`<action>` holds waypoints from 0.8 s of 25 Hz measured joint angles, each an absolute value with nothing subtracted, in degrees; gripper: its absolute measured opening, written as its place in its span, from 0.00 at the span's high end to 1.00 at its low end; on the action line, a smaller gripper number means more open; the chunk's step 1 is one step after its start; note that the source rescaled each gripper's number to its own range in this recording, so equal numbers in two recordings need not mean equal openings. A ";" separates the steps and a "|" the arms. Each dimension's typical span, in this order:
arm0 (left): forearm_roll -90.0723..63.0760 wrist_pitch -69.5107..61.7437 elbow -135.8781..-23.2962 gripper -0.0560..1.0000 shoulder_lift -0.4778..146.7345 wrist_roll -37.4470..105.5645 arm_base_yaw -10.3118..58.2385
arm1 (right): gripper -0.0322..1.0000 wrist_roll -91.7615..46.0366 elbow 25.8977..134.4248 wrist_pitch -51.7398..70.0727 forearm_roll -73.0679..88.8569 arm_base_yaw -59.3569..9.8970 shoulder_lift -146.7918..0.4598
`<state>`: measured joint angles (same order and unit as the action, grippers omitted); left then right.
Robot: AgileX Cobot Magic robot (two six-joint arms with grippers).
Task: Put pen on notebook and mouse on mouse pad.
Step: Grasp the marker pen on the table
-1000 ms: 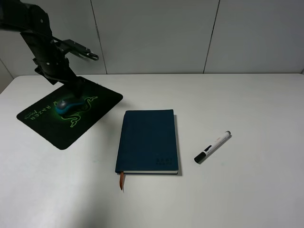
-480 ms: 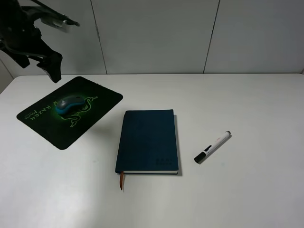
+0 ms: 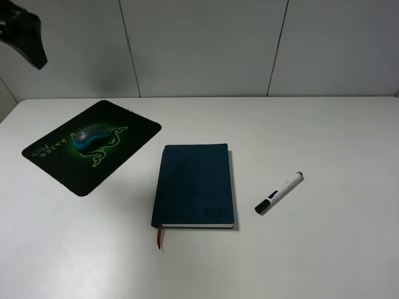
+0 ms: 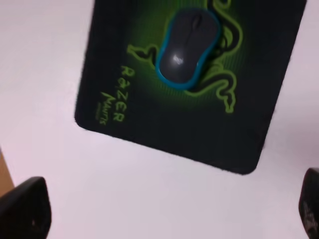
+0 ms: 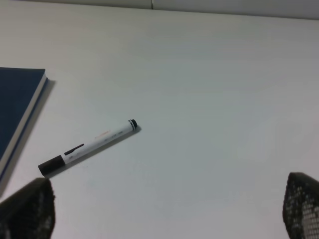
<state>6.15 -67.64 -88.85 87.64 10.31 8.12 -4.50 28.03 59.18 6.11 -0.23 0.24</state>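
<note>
Right of the notebook [image 3: 194, 184], clear of it on the white counter [image 3: 324, 124], the pen [image 3: 278, 192] lies on a slant. Its black cap is toward the notebook's near corner, and its pale tip points away and back. Left of the notebook and further back, the mouse [image 3: 92, 135] sits on the mouse pad [image 3: 62, 171], lengthwise across the green logo. The left jaws are spread wide and empty above it. The right jaws are wide too, holding nothing over the pen. Only the jaw tips show, and the pen's print is unreadable.
</note>
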 joint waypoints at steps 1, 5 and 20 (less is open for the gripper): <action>6.15 -67.64 -88.85 0.00 86.29 9.66 8.12 | 0.00 -4.50 28.03 59.18 6.11 -0.23 0.24; 5.04 -67.74 -88.47 0.00 79.33 8.03 8.12 | 0.00 -4.50 28.03 59.18 6.11 -0.23 0.24; -0.47 -67.67 -66.87 0.00 44.24 7.50 8.12 | 0.00 -4.50 28.03 59.18 6.11 -0.23 0.24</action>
<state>-0.47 -67.67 -66.87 44.24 7.50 8.12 -4.50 28.03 59.18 6.11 -0.23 0.24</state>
